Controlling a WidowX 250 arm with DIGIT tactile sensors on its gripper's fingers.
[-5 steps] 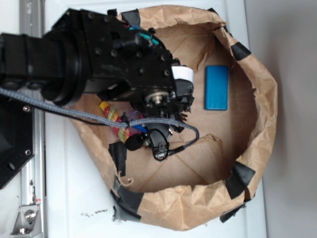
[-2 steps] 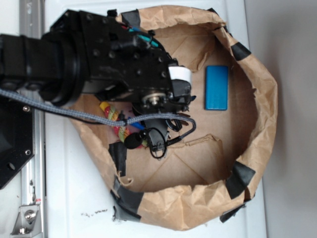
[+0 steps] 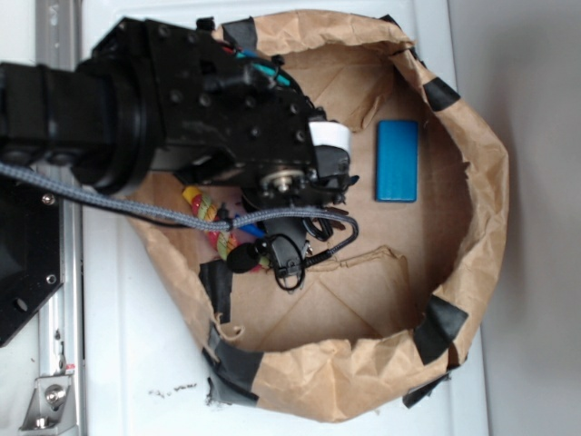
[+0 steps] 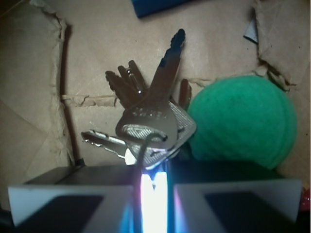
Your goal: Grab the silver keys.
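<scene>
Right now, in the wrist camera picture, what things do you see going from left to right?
Torn brown paper edge → silver keys, their heads at the tool → green ball.

Over the last second the end effector (image 3: 320,211) has shifted slightly toward the arm's base and away from the blue block (image 3: 398,160). The cable loop (image 3: 338,238) beneath it has drawn in tighter.
</scene>
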